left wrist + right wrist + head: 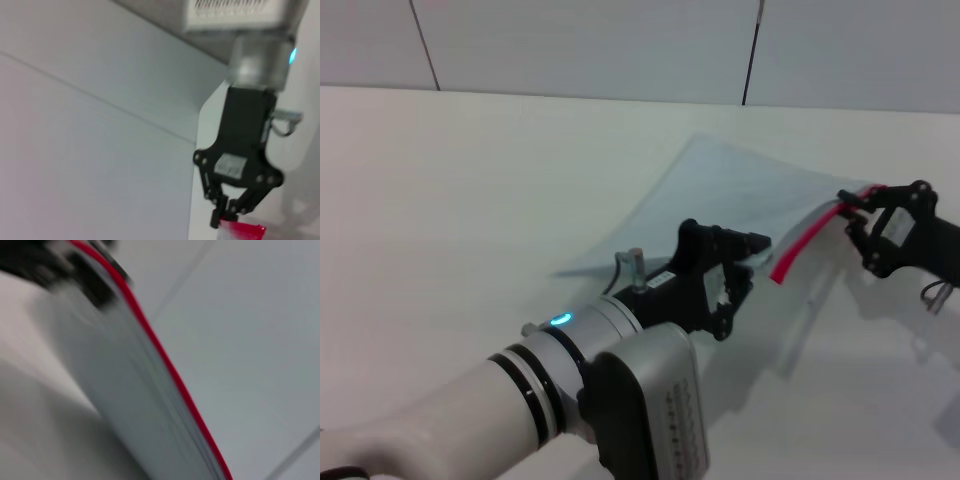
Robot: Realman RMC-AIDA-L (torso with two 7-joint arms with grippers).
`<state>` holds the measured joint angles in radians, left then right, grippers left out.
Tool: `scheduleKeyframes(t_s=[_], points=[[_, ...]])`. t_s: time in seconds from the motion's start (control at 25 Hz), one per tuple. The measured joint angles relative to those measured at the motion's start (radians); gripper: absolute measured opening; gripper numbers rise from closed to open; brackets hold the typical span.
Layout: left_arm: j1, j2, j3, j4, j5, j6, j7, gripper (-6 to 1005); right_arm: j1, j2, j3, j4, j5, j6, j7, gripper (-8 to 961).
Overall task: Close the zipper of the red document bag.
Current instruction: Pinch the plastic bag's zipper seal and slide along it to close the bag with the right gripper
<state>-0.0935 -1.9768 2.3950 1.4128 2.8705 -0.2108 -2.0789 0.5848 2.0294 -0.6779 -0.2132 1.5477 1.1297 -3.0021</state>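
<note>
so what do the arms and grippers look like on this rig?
The left arm is glossy white with black joint rings, a lit cyan dot and a grey perforated module. The left gripper is a black linkage with a small white label. The right gripper is the same black linkage, also white-labelled, with a thin cable loop behind it.

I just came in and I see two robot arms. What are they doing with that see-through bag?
Both arms are holding the bag up by its red zipper edge. The left tool grips the near end of the zipper. The right tool pinches the far end, which also shows in the left wrist view. The bag is lifted off the white table along that edge.
</note>
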Motion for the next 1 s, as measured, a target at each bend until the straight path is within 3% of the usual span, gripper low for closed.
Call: scheduleKeyframes(t_s=[0.44,0.6,0.72,0.92,1.0], points=[[0.001,0.038,0.07,0.023,0.0,-0.064,0.0,54,0.036,0.005,0.204,0.007,0.005,-0.223,0.0,106],[-0.001,0.047,0.086,-0.001,0.0,-0.132,0.022,67,0.041,0.006,0.307,0.023,0.059,-0.236,0.0,117],[-0.007,0.044,0.096,-0.059,0.0,-0.21,0.051,86,0.041,0.006,0.36,0.046,0.146,-0.227,0.0,125],[-0.032,0.02,0.097,-0.178,-0.046,-0.383,0.055,118,0.02,0.006,0.437,0.095,0.299,-0.14,0.0,138],[-0.052,0.017,0.097,-0.209,-0.118,-0.444,0.051,130,0.0,0.005,0.46,0.115,0.335,-0.067,0.0,217]])
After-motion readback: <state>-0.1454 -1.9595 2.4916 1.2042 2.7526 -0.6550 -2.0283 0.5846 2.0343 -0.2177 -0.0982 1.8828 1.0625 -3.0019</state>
